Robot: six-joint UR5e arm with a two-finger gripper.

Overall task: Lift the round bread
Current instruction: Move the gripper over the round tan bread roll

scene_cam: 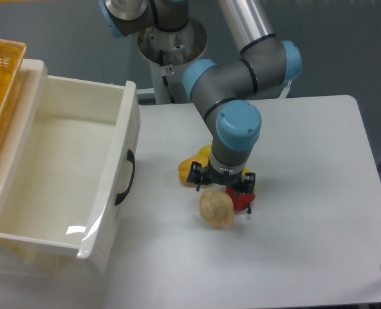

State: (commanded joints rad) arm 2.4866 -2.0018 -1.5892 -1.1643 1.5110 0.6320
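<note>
The round bread [216, 209] is a pale tan bun lying on the white table [306, 193], just below the arm's wrist. My gripper [220, 185] hangs right above and behind the bun, its dark fingers spread open with one on each side. Nothing is held between them. The fingertips are close to the bun's upper edge; whether they touch it cannot be told. The wrist hides the table area behind the bun.
A shiny red pepper-like item [242, 198] sits against the bun's right side. An orange-yellow item [192, 172] lies behind left, partly hidden by the wrist. A white open drawer box [68, 174] stands at left, with a wicker basket [0, 71] beyond it.
</note>
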